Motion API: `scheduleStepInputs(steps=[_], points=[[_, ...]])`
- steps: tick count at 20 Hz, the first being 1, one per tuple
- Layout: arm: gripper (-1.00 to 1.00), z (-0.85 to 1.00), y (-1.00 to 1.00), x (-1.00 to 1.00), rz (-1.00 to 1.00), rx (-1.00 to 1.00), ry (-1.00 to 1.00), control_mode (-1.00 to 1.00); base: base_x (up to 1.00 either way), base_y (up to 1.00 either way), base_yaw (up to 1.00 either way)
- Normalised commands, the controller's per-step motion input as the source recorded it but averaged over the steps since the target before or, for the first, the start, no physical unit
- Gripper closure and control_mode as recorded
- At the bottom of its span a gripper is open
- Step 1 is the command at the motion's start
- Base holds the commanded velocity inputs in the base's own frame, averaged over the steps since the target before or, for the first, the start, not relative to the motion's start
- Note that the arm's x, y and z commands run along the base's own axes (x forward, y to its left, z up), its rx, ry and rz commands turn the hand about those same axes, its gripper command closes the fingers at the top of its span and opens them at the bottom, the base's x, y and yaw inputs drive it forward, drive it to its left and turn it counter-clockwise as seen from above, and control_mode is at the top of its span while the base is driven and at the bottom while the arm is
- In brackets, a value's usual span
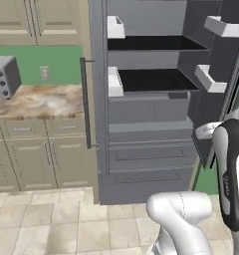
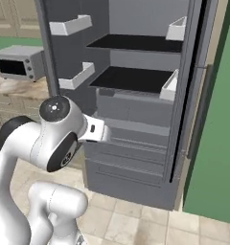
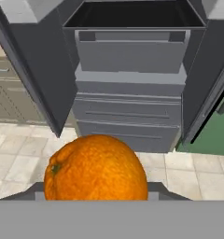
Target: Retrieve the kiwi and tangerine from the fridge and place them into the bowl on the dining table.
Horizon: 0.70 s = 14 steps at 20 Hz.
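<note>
From the hand camera, I see the tangerine (image 3: 96, 168) large and bright at the bottom of the picture, sitting right where the fingers rise, its small green stem scar turned to the left; grey tips peek out just beside it on both sides, so I read the fingers as clenched on the fruit. Below and beyond it lies the pale tiled floor (image 3: 20, 154). Farther on stands the fridge (image 1: 151, 149), both doors swung open, with grey drawers low down and dark shelves above. White door bins (image 2: 76, 75) line the insides of the doors. In the base views my white arm (image 2: 54, 139) bends in front of the drawers. To the left, a toaster oven (image 1: 4, 77) sits on the marbled tabletop (image 1: 47, 102) over beige cabinets.
</note>
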Motion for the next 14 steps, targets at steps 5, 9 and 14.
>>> scheduleStepInputs(steps=[5, 9, 14], points=[[1.00, 0.00, 0.00, 0.00, 0.00, 0.00, 0.00, 1.00, -0.63, 0.45, 0.52], [1.00, 0.00, 0.00, 0.00, 0.00, 0.00, 0.00, 1.00, -0.39, 0.65, 0.69], [1.00, 0.00, 0.00, 0.00, 0.00, 0.00, 0.00, 1.00, -0.06, 0.70, 0.69]])
